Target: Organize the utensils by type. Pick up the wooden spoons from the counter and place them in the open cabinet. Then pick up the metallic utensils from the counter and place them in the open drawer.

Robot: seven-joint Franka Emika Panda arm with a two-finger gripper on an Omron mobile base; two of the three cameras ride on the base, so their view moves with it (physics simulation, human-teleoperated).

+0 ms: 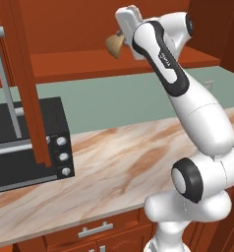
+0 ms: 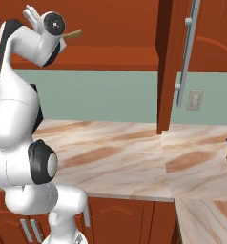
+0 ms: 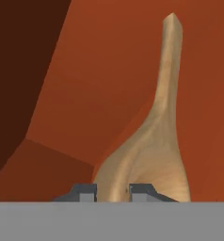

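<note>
We see the white robot arm reaching high into the open reddish-brown cabinet (image 1: 89, 64) above the counter (image 1: 119, 157). Its gripper (image 3: 112, 192) is closed on a tan wooden spoon (image 3: 156, 141), the two dark fingertips (image 3: 84, 192) pinching the spoon near its bowl. In the hand view the spoon's handle runs away from the gripper toward the top, tapering to a blunt end against the cabinet's red-brown inner walls. From the left base view, the rounded bowl pokes out just left of the hand, above the cabinet's shelf; we cannot tell whether it touches the shelf. From the right base view, the handle sticks out to the right of the wrist, inside the cabinet opening. Below, the pinkish-tan marble counter with brown veins spreads wide. A black toaster oven (image 1: 30, 142) sits on it at the left, partly behind an open cabinet door (image 1: 28, 83) with a long silver handle.
</note>
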